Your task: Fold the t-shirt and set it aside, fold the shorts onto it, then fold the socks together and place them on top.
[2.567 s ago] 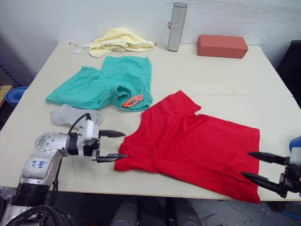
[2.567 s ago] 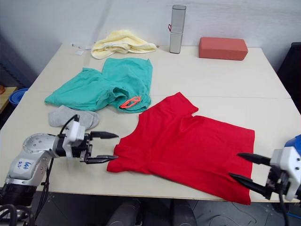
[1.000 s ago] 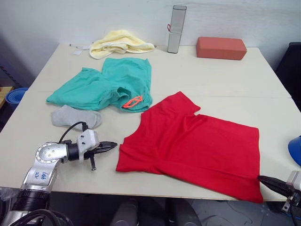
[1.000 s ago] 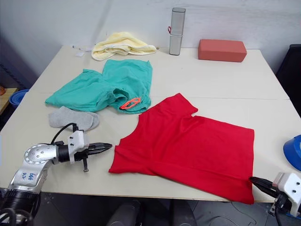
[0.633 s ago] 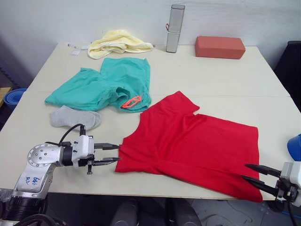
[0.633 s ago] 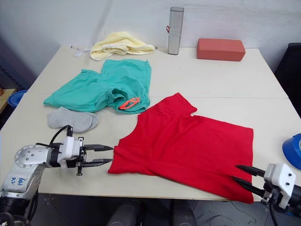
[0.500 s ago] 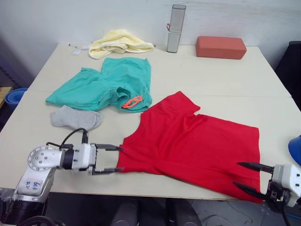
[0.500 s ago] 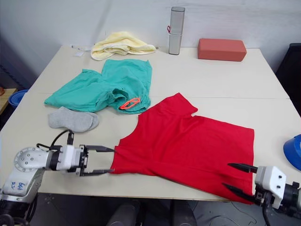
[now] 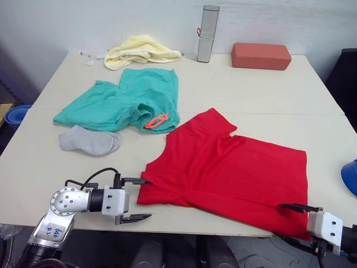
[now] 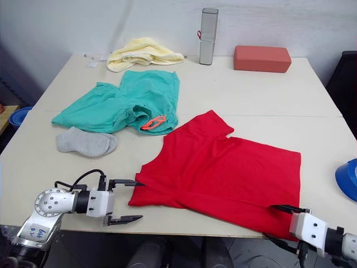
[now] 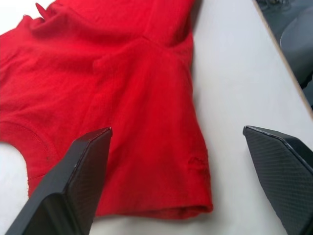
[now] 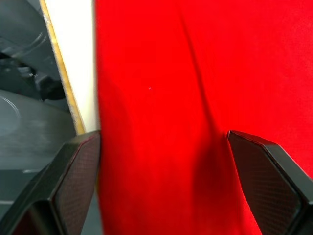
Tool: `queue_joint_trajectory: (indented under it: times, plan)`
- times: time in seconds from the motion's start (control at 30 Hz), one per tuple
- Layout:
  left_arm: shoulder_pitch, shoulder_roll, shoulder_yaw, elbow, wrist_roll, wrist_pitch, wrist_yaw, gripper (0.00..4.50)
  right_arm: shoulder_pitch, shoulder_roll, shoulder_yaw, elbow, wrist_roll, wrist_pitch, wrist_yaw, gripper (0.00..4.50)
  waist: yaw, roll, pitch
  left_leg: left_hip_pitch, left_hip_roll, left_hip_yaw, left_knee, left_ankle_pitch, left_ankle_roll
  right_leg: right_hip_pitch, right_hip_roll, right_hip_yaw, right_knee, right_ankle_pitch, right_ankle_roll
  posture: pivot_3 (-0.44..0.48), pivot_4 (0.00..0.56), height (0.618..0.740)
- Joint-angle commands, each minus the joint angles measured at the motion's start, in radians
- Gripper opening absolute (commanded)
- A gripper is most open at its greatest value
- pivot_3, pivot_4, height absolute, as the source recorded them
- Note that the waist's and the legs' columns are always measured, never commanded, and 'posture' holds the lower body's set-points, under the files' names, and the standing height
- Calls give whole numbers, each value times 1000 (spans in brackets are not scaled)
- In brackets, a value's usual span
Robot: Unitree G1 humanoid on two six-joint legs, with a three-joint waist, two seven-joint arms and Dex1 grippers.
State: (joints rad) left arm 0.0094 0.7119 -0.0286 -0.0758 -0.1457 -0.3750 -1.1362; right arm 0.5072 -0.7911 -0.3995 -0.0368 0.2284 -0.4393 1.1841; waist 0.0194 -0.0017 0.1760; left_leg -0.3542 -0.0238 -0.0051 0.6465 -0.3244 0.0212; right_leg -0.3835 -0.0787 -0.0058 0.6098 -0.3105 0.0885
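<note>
On the worktop, taking the t-shirt as landmark, the left hand sits released at its left sleeve edge, fingers spread apart with the cloth between them. Up and left of the t-shirt lie one grey bundle of socks, one pair of shorts and one yellow towel. The right hand is released at the t-shirt's lower right corner, fingers wide over the red cloth.

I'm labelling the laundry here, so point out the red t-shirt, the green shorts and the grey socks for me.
t-shirt [image 9: 234,173], left eye view, middle of the red body.
shorts [image 9: 125,100], left eye view, middle of the teal fabric.
socks [image 10: 85,143], right eye view, middle of the grey knit.
</note>
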Motion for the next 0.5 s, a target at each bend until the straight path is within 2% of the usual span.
queue_joint_trajectory:
  times: [0.03,0.1,0.2,0.4,0.5]
  plan:
    - [-11,5,-9,5,18,-19,29,4468,-26,-1,10,89,-54,-77,-49,4044,-3,-1,0,0,0,0,0,0,0,0,0,0,0,0,0,0,150,740]
    - [-20,6,-12,13,27,-21,42,4468,-46,1,20,120,-78,-130,-74,4044,-5,-3,0,1,0,0,1,0,0,2,0,0,0,0,0,0,150,740]
    - [-27,12,-14,25,40,-18,55,4500,-57,-1,52,185,-138,-239,-108,3488,-6,-7,-2,3,0,0,1,0,0,5,0,0,-2,0,-1,0,150,740]
    - [-46,9,-26,46,75,-8,94,4500,-61,-16,104,279,-179,-338,-168,1500,-13,-12,-6,4,0,0,1,0,1,8,0,0,-5,1,-4,0,150,740]
    - [-53,8,-36,50,77,6,103,3920,-68,-22,126,297,-185,-352,-193,510,-17,-13,-7,3,0,0,1,1,2,9,0,1,-9,-2,-13,0,150,740]
